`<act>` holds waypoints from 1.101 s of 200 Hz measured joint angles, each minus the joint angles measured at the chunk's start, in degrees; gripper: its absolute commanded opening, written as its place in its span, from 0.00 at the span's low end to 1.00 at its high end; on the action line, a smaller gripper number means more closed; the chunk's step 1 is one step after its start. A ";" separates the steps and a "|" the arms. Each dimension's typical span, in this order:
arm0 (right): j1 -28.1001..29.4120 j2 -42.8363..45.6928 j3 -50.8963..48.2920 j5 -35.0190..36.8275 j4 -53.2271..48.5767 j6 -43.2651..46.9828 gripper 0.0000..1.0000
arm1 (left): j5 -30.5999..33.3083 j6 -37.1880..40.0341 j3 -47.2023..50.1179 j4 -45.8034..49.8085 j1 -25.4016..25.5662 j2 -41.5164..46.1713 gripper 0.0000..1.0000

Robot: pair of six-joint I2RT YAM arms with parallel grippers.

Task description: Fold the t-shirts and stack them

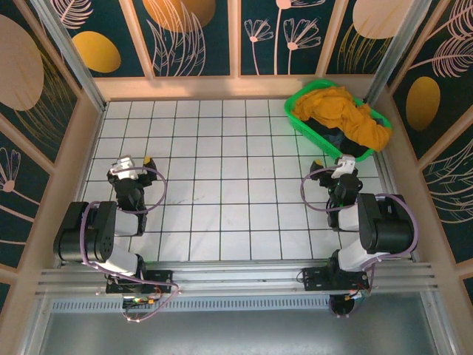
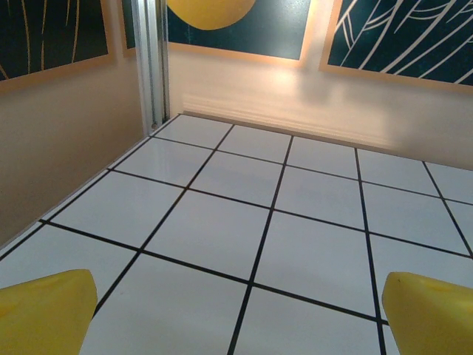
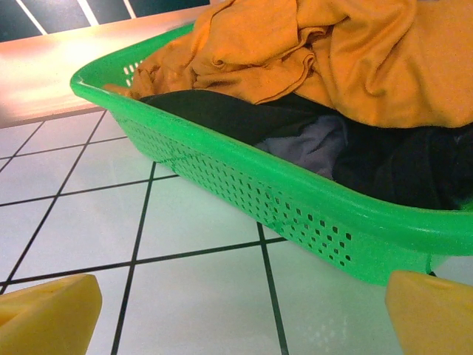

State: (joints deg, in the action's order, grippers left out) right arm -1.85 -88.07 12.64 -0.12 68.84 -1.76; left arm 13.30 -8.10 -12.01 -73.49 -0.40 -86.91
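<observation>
Fingers of the left gripper stand wide apart, both yellow pads at the frame's bottom corners w/ nothing btwn them but bare white tiled tabletop; ahead of them the tiles run to a beige wall and a metal corner post. Right gripper is also spread wide, holding nothing. Just ahead of its pads sits a green perforated basket, near wall angling down almost to the right-hand pad; contact there can't be told. Mustard t-shirt lies heaped on top inside the basket, beyond the pads and up-right, spilling over the far rim. Dark t-shirts sit under it, w/ a grey cloth patch btwn. From overhead, left gripper hovers well apart from the basket; right gripper is just short of it.
</observation>
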 measured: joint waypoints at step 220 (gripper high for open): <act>-4.44 -16.35 88.59 2.82 -93.24 -26.51 0.70 | -17.00 -30.95 -66.53 78.97 15.02 3.15 0.81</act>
State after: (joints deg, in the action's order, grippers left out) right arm -6.28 -104.42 101.23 2.70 -24.40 -28.27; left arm -3.70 -39.05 -78.54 5.48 14.61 -83.77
